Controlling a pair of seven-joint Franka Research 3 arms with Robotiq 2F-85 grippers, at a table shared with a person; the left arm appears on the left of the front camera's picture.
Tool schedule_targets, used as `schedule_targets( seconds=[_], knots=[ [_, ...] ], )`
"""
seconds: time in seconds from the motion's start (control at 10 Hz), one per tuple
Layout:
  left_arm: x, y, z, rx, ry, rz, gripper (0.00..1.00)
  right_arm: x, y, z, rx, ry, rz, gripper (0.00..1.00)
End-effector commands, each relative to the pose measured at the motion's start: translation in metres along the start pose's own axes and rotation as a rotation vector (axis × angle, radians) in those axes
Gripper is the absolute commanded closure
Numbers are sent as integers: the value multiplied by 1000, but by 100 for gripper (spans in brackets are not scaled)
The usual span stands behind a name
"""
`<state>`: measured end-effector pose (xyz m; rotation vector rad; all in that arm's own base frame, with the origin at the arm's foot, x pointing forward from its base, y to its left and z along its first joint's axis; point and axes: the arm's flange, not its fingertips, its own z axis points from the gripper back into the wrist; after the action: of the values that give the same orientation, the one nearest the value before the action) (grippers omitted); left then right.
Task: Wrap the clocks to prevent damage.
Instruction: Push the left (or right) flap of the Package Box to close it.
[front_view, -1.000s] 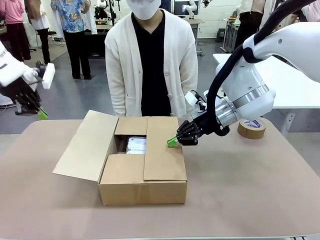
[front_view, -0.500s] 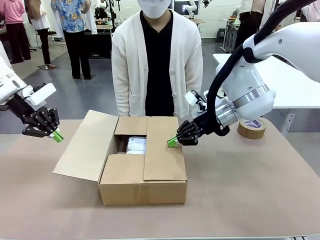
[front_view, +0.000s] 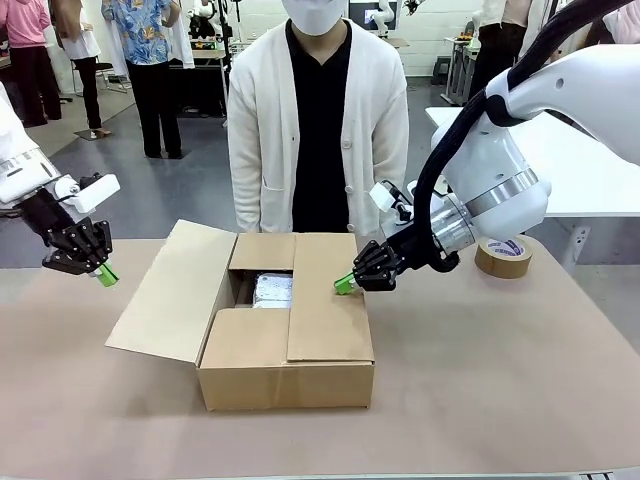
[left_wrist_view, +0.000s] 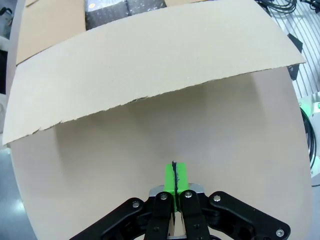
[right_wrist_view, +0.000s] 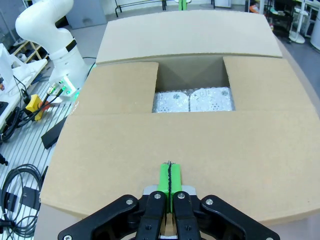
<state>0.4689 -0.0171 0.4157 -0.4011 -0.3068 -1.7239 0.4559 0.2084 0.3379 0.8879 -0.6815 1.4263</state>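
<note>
We take the silvery bundles down in the cardboard box (front_view: 285, 372) to be the clocks (front_view: 272, 290). They are already swathed in bubble wrap (right_wrist_view: 192, 101) and show through the gap left in the middle of the top. The two short flaps are folded in over them, and the right flap (front_view: 325, 300) lies flat across the opening.

The right gripper (front_view: 345, 284) has its green pads pressed together with nothing between them. Its tip seems to rest on that flap about midway between its near and far edges, and we judge it is there to keep the cardboard from springing up.

The left flap (front_view: 165, 290) sticks outward and slightly up, so the box is not yet closed. The left gripper (front_view: 105, 275), its pads also pressed together and empty, hangs just beyond that flap's outer edge. From there we think it could get under the flap and tip it over.

A roll of tape (front_view: 503, 256) waits on the tabletop behind the right arm, presumably for sealing. The person (front_view: 318, 130) stands at the far side, close to the box.
</note>
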Motion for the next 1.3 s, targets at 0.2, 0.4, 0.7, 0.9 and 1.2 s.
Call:
schedule_targets(
  seconds=[0.2, 0.4, 0.7, 0.9, 1.2],
  knots=[
    [-2, -1, -1, -14, -39, -28, 100, -4, 1, -3, -3, -4, -15, 99],
    [-3, 0, -14, 10, -94, -6, 100, -4, 1, -3, -3, -4, -15, 99],
    [-12, -19, -50, 90, -271, 118, 100, -4, 1, -3, -3, -4, -15, 99],
    [-12, -27, -64, 140, -296, 185, 100, -4, 1, -3, -3, -4, -15, 99],
    [-24, -10, -85, 70, -414, 173, 100, -4, 1, -3, -3, -4, -15, 99]
  ],
)
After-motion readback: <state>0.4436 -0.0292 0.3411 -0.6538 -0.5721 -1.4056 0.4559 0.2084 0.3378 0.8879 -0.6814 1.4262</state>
